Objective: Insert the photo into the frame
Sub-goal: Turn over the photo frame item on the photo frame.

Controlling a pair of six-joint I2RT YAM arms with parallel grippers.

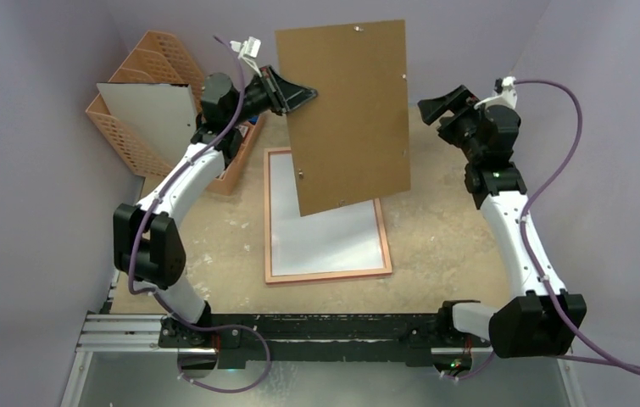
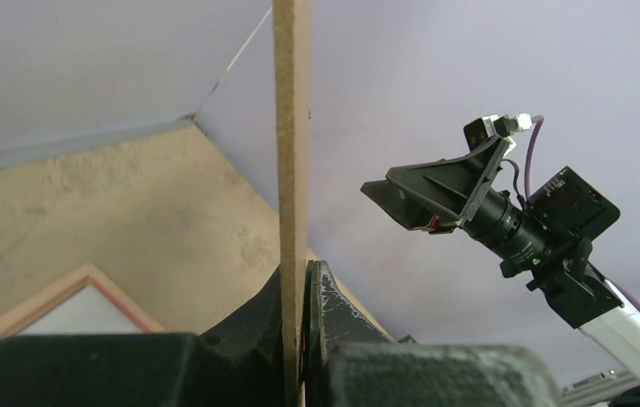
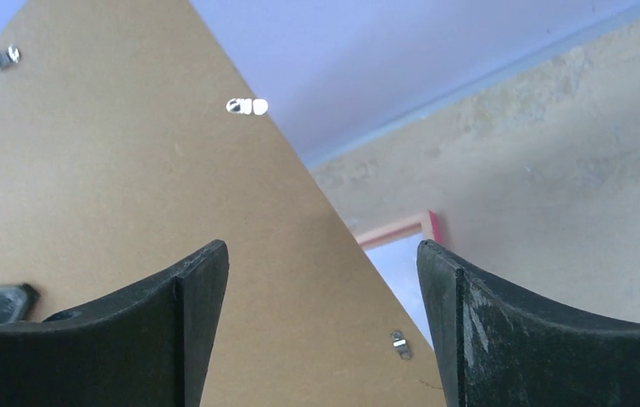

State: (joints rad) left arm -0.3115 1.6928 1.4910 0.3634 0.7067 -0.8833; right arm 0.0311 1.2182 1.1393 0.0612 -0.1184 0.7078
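The left tool [image 1: 299, 91] is clamped on the left edge of a plain brown backing board [image 1: 350, 110], holding it up in the air in the upper middle of the overhead view. The left wrist camera sees the board edge-on, a thin upright strip pinched between the two dark fingers [image 2: 333, 305]. The board hangs tilted, and its lower part covers the top of the frame [image 1: 326, 273] in that view.

The frame lies flat on the speckled tan surface [image 1: 443, 229] in the middle of the view, its narrow salmon-pink border around a white rectangle. The right tool [image 1: 442, 103] hovers at the upper right, just off the board's right edge, with its jaws spread wide and nothing between them. From its own camera the board's brown face fills the left side, with small metal clips [image 3: 248, 106] on it.

At the upper left an orange desk organiser [image 1: 142, 64] stands against the wall with a white sheet [image 1: 151, 114] leaning in it. Whether that sheet or the white inside the frame is the photo, I cannot tell.
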